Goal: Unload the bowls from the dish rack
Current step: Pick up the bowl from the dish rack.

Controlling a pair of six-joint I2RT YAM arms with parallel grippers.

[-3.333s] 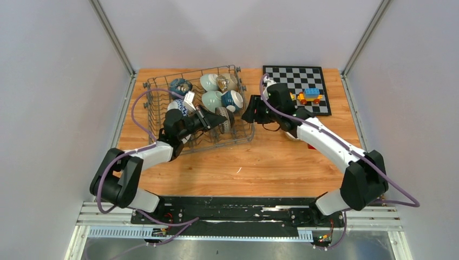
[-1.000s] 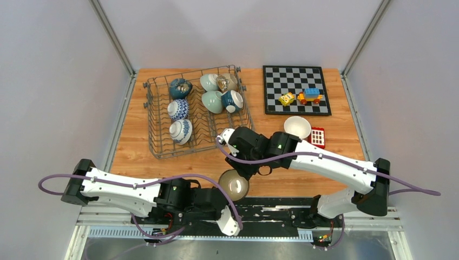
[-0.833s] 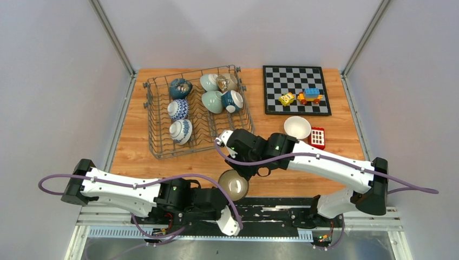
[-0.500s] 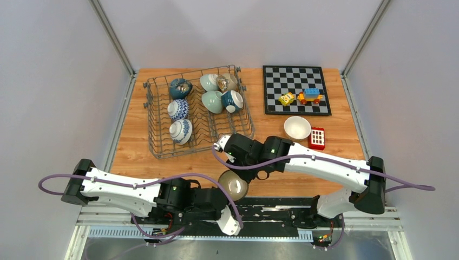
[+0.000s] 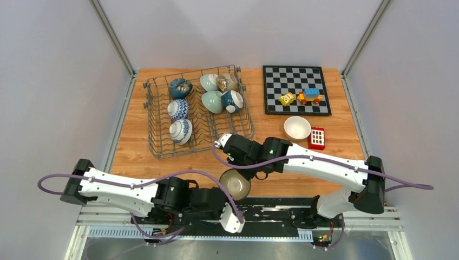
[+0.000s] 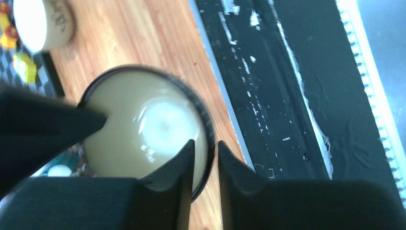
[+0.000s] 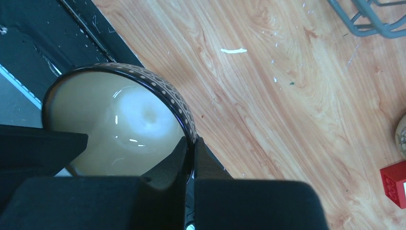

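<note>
A beige bowl with a dark dotted rim hangs over the table's near edge between both arms. My right gripper reaches down from the far side and is shut on its rim; the beige inside faces the wrist camera. My left gripper straddles the rim from the near side, jaws slightly apart, with a gap beside the outer finger. The dish rack holds several bowls, among them dark teal, blue-and-white and pale green. A cream white bowl stands on the table.
A chessboard with toy blocks lies at the back right. A red block sits beside the cream bowl. The black base plate runs along the near edge, just under the held bowl.
My right gripper has closed on the bowl's rim. My left gripper's jaws have eased apart around the rim. The bowl has barely moved.
</note>
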